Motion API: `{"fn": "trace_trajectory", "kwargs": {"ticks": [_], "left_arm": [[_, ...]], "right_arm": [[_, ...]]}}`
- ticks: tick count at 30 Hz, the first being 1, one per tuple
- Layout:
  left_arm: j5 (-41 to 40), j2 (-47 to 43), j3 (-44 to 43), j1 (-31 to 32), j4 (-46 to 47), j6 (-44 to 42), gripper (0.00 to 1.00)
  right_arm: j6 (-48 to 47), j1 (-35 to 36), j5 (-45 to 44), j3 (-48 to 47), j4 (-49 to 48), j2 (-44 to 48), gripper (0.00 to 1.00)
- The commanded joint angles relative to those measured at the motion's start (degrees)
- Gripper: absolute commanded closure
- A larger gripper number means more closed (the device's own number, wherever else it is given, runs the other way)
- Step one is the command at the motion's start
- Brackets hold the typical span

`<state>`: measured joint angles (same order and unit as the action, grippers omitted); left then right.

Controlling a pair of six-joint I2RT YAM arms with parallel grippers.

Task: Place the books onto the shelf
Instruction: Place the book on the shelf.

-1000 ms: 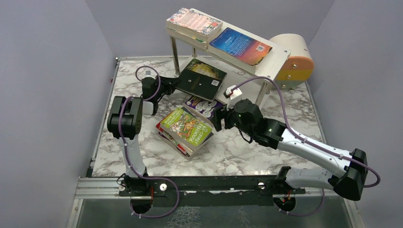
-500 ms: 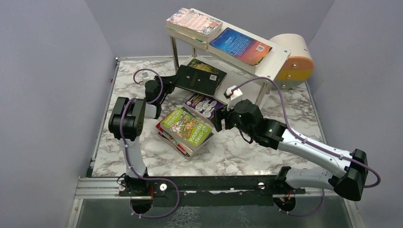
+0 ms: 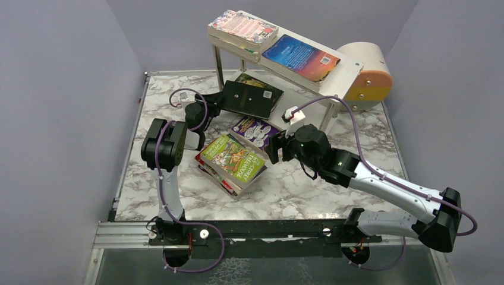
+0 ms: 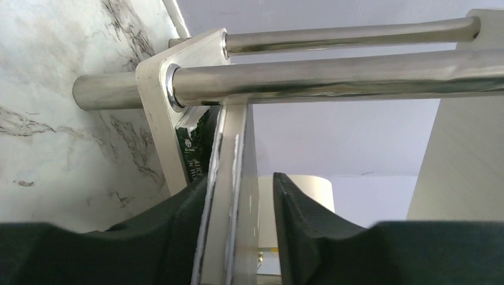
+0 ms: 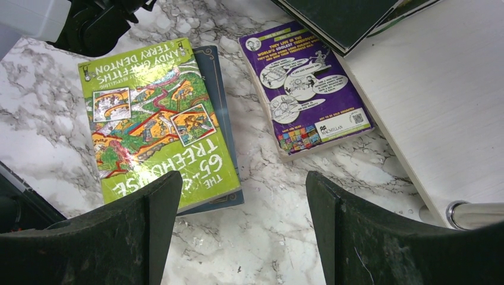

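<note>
Black left fingers (image 4: 172, 231) stand a little apart on either side of the black book (image 4: 229, 178). One finger lies against its cover and a thin gap shows at the other, so the book sits between them unclamped. Seen edge-on from the left wrist, it is a thin hardback with pale page edges. From above, the cover is plain black with a small white barcode label. The book lies at 2 o'clock from the left fingers on the lower board of the shelf (image 3: 347, 71), on top of a greenish book, with its near edge overhanging the board.

The right fingers (image 5: 356, 237) are spread wide with nothing between them, hovering above the marble worktop (image 5: 279, 237). At 10 o'clock from their gap lies the green book (image 5: 157, 119), glossy with a cartoon treehouse. It reads "ANDY GRIFFITHS", "TERRY DENTON" and "65-STOREY TREEHOUSE", and rests on a dark blue book (image 5: 223, 89). At 1 o'clock the purple book (image 5: 309, 89) lies back cover up, just beside the shelf's pale board. It reads "THEY LIVE IN THE WORLD'S COOLEST TREEHOUSE!" and "MACMILLAN".

On the shelf's top board lie a pink-patterned book (image 3: 242, 27) on a small stack and, at 4 o'clock from it, a blue-and-orange book (image 3: 300, 56). A beige-and-orange round box (image 3: 368, 74) stands at the shelf's far end.
</note>
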<state>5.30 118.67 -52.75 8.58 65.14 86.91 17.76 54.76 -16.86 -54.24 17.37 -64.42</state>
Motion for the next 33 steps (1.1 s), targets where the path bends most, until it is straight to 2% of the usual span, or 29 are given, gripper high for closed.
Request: {"fn": "trace_trajectory", "kwargs": {"ticks": [1, 6, 7, 9, 10, 17, 24, 31, 33], "left_arm": [[-1.26, 0.41, -0.50, 0.25, 6.14, 0.16, 0.62], [-0.81, 0.34, -0.22, 0.29, 6.09, -0.19, 0.49], [-0.75, 0.27, -0.05, 0.30, 6.05, -0.30, 0.25], [-0.39, 0.41, 0.05, 0.21, 6.12, -0.34, 0.03], [-0.16, 0.46, -0.05, 0.21, 6.02, -0.42, 0.01], [1.09, 0.93, -0.74, 0.21, 4.94, -0.49, 0.01], [1.82, -2.33, 0.90, -0.60, -3.49, -3.56, 0.01], [4.52, -6.09, 6.09, -4.07, -5.32, -4.92, 0.01], [6.17, -7.84, 7.36, -5.38, -6.32, -6.07, 0.01]], "right_arm": [[0.53, 0.29, -1.45, 0.62, -0.34, 1.18, 0.25], [0.61, 0.30, -1.49, 0.58, -0.31, 1.18, 0.25], [0.65, 0.33, -1.49, 0.67, -0.31, 1.22, 0.25], [0.61, 0.33, -1.51, 0.71, -0.32, 1.20, 0.25], [0.63, 0.34, -1.50, 0.76, -0.32, 1.22, 0.25], [0.87, 0.32, -1.56, 0.91, -0.06, 1.70, 0.25], [0.96, 0.28, -1.77, 0.95, 0.28, 2.04, 0.25], [0.93, 0.34, -1.69, 0.71, 0.30, 2.15, 0.15], [1.32, 0.31, -1.70, 0.70, 0.23, 2.34, 0.05]]}}
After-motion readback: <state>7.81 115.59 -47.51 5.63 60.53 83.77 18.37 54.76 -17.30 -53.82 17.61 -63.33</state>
